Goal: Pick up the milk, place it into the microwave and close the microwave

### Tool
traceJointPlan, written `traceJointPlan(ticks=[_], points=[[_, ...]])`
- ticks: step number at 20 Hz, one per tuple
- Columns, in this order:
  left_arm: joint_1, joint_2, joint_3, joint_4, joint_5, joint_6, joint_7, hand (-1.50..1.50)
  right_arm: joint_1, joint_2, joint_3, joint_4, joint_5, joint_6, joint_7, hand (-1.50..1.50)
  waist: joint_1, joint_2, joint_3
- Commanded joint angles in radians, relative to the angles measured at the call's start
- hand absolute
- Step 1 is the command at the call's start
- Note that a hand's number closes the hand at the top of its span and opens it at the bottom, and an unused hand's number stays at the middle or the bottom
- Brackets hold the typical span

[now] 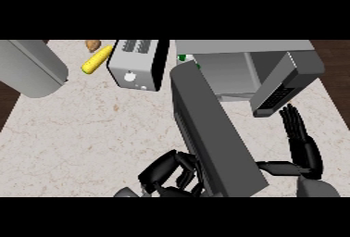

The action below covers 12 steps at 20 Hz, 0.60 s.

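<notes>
A pale marble-patterned counter filled the view from above. At its far right stood a grey microwave, its door swung wide open and reaching toward the lower edge. Only a small white-and-green sliver of the milk showed, at the microwave's upper left corner just behind the door's hinge end; whether it sat inside the cavity could not be told. The left hand was low in the view, fingers curled against the door's near, outer edge, well apart from the milk. The right hand was to the right of the door, fingers straight and released, holding nothing. A silver toaster stood left of the microwave, a yellow corn cob and a brown potato beside it, and a grey cylinder at far left.
</notes>
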Motion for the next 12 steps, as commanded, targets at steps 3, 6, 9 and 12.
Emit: traceJointPlan(ticks=[3, 6, 9, 12], points=[[-0.148, -0.005, -0.247, 0.108, 0.072, 0.177, 0.053, 1.5, 0.136, -0.012, -0.002, -0.288, -0.076, 0.038, 0.125, -1.5, -0.003, 0.006, 0.001], [-0.194, -0.005, -0.331, 0.146, 0.167, 0.353, 0.049, 1.5, 0.189, -0.037, -0.007, -0.396, -0.132, 0.102, 0.163, -1.5, -0.026, 0.008, 0.0], [-0.257, -0.005, -0.37, 0.205, 0.263, 0.44, 0.02, 1.5, 0.173, -0.069, -0.016, -0.419, -0.188, 0.168, 0.207, -1.5, -0.051, 0.015, -0.001], [-0.301, -0.005, -0.391, 0.194, 0.341, 0.546, 0.014, 1.5, 0.181, -0.078, -0.014, -0.478, -0.201, 0.167, 0.244, -1.5, -0.072, 0.018, -0.002]])
